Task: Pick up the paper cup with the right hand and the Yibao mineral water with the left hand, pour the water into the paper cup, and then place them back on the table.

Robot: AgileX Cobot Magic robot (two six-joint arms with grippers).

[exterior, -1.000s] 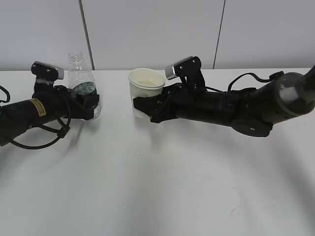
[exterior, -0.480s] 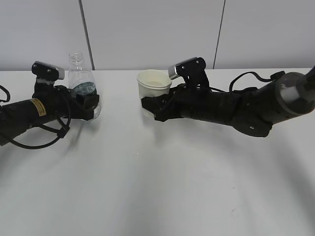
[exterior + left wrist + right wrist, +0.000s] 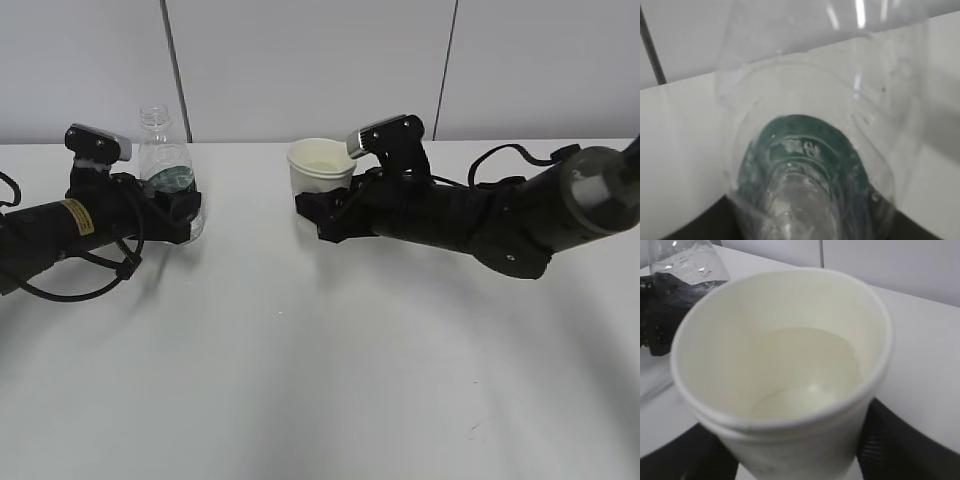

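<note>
Our right pincer [image 3: 312, 208] is clamped on the cup [image 3: 321, 168], above the table [image 3: 320, 380], so we can set it down. The cup has some water in it. Farther left, our left pincer [image 3: 190, 212] squeezes the bottle [image 3: 164, 160], standing up and looking almost empty.

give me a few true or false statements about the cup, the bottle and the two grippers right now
1. The paper cup sits between the fingers of the right hand. True.
2. The Yibao mineral water lies on its side on the table. False: it stands upright in the left hand.
3. The bottle has a cap on. False: its threaded neck is open.
4. The cup stands upright with its mouth up. True.
5. The cup is to the left of the bottle in the exterior view. False: it is to the right.
</note>
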